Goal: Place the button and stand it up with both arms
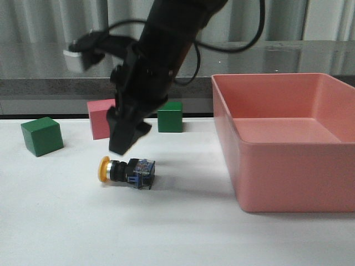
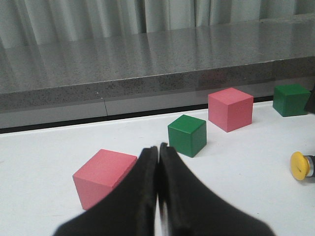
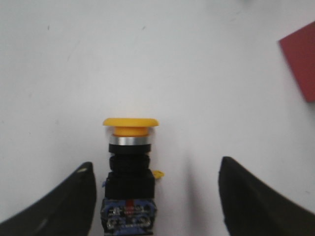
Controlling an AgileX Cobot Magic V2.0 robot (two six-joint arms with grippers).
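Observation:
The button (image 1: pixel 127 170) lies on its side on the white table, yellow cap pointing left and blue base to the right. My right gripper (image 1: pixel 125 143) hangs open just above and behind it. In the right wrist view the button (image 3: pixel 130 162) lies between the two spread fingers of the gripper (image 3: pixel 156 169), nearer one finger, and touches neither. My left gripper (image 2: pixel 158 147) is shut and empty, well above the table, and does not show in the front view. From it the button's cap (image 2: pixel 300 165) shows far off at the frame edge.
A large pink bin (image 1: pixel 288 172) stands right of the button. A green cube (image 1: pixel 41 136), a pink cube (image 1: pixel 100 118) and another green cube (image 1: pixel 170 116) sit behind it. Another pink cube (image 2: pixel 104 177) lies close to the left gripper. A grey ledge runs along the back.

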